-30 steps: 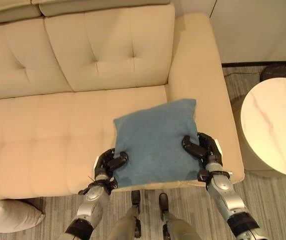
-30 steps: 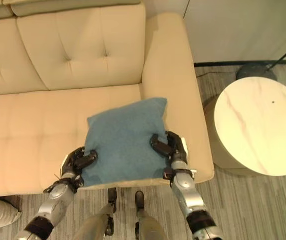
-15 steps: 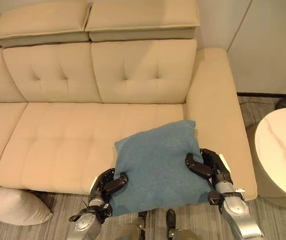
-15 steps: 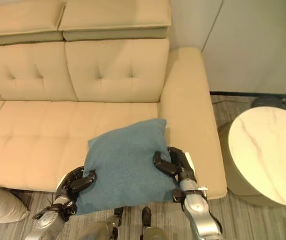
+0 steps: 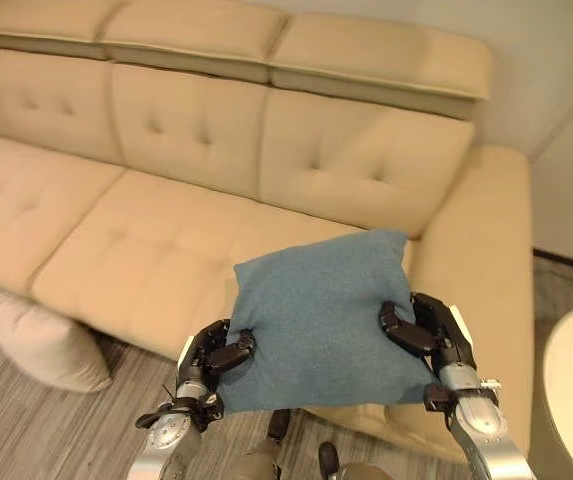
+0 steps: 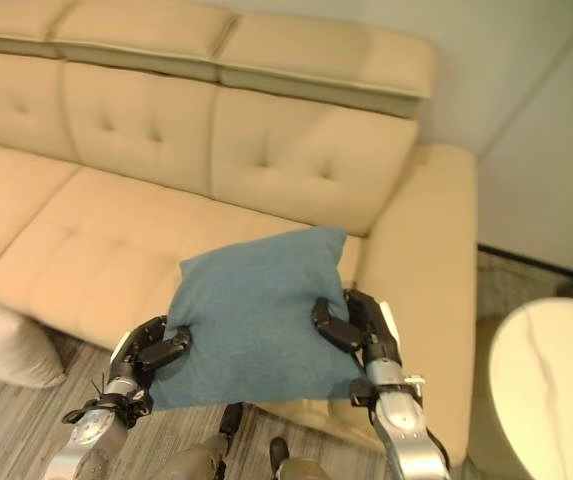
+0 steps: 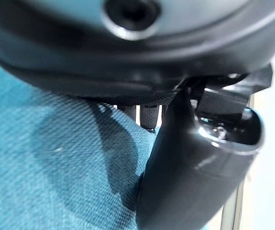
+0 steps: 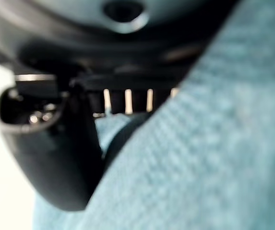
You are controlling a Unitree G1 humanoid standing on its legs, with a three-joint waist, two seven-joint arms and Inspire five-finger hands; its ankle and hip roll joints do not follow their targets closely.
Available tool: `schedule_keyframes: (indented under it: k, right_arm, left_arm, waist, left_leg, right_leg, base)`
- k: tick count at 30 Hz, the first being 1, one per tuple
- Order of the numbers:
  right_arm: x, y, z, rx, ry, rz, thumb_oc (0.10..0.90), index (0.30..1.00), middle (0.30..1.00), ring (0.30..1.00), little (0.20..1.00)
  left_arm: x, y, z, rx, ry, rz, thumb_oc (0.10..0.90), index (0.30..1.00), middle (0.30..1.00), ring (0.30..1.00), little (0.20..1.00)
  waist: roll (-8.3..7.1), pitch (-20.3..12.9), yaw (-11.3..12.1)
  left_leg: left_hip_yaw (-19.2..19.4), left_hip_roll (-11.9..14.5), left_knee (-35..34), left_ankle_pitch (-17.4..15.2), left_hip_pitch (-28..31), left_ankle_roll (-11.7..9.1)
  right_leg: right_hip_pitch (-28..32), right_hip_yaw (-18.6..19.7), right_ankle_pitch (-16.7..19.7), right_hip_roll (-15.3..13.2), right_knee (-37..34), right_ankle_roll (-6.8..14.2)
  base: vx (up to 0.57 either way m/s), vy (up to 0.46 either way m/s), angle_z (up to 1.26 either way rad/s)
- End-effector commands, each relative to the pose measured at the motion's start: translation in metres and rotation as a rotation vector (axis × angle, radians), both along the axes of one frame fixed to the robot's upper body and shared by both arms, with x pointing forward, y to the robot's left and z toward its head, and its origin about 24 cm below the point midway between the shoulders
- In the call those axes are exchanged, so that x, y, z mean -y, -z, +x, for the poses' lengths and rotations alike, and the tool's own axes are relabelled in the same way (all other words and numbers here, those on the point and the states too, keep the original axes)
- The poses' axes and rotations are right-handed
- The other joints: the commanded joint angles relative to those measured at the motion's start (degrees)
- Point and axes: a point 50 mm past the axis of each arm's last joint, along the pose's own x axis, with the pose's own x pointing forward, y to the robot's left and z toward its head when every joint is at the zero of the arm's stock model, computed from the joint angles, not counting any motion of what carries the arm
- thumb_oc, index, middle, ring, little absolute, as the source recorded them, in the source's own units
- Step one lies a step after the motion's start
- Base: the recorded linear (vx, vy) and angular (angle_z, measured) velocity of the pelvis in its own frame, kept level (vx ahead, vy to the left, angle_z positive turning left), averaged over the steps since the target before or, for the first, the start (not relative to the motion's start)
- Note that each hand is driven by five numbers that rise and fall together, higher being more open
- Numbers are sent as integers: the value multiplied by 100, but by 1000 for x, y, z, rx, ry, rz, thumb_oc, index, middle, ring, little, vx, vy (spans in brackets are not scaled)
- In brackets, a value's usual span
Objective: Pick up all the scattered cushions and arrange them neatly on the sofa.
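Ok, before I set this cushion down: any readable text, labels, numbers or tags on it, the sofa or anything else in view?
None: no words, numbers, labels or signs can be read.
Blue cushion, pinched by left hand and right hand: plain fabric.
Beige sofa: plain upholstery.
White cushion on the floor: nothing printed on its visible side.
Round side table: veined top, no print.

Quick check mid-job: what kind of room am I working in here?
Most likely a living room: a long beige tufted sofa, a round marble-topped side table beside it, and a blue fabric cushion held in both hands.
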Motion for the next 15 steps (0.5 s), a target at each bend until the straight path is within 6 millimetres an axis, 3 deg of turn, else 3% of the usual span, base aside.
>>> schedule_keyframes:
  k: [1,3,8,11,15]
  right_arm:
    - [-25,-62,19,358,-127,9,400,300,300,300,300]
    - [-26,-64,19,364,-126,15,400,300,300,300,300]
    - [-22,-63,18,358,-97,27,400,300,300,300,300]
    - [-19,-61,16,351,-79,13,400,300,300,300,300]
    - [-21,-59,17,338,-85,13,400,300,300,300,300]
  left_arm:
    - [26,-75,32,440,123,-105,400,300,300,300,300]
    - [25,-75,32,440,132,-98,400,300,300,300,300]
    - [30,-83,36,460,158,-96,400,300,300,300,300]
    - [35,-80,35,450,187,-92,400,300,300,300,300]
    - [36,-82,36,450,221,-61,400,300,300,300,300]
  waist:
    - [-405,-476,-101]
    - [-422,-491,-121]
    - [-634,-468,-232]
    - [-552,-608,-292]
    - [-503,-622,-314]
  left_leg:
    - [1235,-117,695,-543,-326,181]
    - [1341,-51,702,-605,-268,193]
    - [1376,239,943,-669,-332,81]
    - [1427,302,605,-723,-115,78]
    - [1352,136,601,-812,-60,200]
  right_leg:
    - [-189,-45,219,-392,-625,357]
    - [-158,-128,233,-436,-656,373]
    - [-99,-551,253,-729,-672,415]
    - [-4,-678,181,-834,-702,529]
    - [-110,-663,27,-1071,-240,591]
  base:
    - [-37,36,90]
    - [20,65,75]
    - [37,114,51]
    - [157,226,49]
    - [174,296,27]
